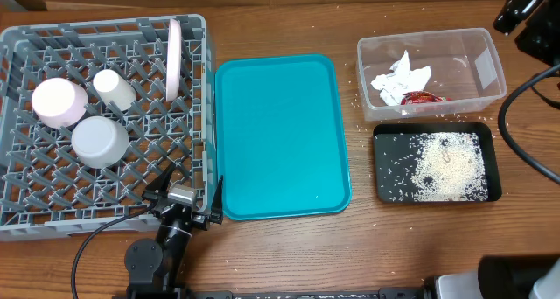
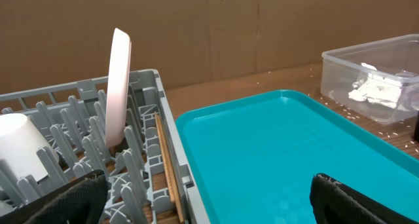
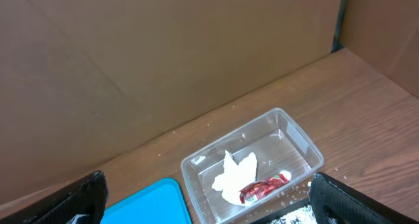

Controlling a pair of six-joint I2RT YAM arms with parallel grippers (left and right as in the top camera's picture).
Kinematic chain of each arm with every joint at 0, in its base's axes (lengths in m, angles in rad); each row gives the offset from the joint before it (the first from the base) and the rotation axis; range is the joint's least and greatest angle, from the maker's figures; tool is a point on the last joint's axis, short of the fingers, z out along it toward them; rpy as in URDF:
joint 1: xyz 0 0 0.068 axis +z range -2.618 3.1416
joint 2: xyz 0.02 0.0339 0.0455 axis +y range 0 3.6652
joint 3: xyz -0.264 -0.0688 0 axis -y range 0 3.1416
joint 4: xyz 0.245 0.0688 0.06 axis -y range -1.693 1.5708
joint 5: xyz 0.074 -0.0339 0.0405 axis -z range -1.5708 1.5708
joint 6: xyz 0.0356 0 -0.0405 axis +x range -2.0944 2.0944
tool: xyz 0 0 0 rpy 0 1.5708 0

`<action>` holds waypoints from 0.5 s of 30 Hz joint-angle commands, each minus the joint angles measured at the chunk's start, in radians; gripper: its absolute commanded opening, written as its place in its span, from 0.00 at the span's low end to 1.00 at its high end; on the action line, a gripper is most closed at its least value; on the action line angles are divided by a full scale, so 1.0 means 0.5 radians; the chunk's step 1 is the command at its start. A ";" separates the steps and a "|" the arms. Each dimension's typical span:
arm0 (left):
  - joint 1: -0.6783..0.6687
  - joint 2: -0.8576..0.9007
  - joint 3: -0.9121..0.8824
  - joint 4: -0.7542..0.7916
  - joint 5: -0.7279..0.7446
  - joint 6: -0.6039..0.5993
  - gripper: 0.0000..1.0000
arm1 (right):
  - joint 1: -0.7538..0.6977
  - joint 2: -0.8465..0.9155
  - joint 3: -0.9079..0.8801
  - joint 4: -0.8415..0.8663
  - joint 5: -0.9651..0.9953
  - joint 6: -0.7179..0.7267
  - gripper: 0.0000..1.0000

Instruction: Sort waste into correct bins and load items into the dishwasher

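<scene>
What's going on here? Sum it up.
Nothing is being handled. The left fingers and right fingers are open and empty. The grey plastic dish rack holds a round white plate on edge, two pale bowls and a small white cup. The crumpled white napkin and red wrapper lie in the clear plastic tub, the rice grains mostly in the black tray. A teal tray lies between rack and tub.

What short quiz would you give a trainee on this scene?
1. True or false: the napkin lies in the tub.
2. Most rice lies on: A) teal tray, B) black tray, C) tub.
3. Fill in: the plate stands on edge in the ____.
Key: 1 true; 2 B; 3 rack.
</scene>
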 commanded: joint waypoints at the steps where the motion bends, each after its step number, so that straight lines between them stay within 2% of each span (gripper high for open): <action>1: -0.003 -0.026 -0.014 0.003 -0.026 -0.031 1.00 | 0.011 -0.223 -0.358 0.127 0.029 0.005 1.00; 2: -0.003 -0.026 -0.014 0.003 -0.027 -0.031 1.00 | 0.011 -0.281 -0.467 0.182 0.029 0.005 1.00; 3: -0.003 -0.026 -0.014 0.003 -0.026 -0.031 1.00 | 0.011 -0.431 -0.771 0.350 0.008 0.006 1.00; 15: -0.003 -0.026 -0.014 0.004 -0.026 -0.031 1.00 | 0.011 -1.544 -2.911 1.732 -0.387 0.006 1.00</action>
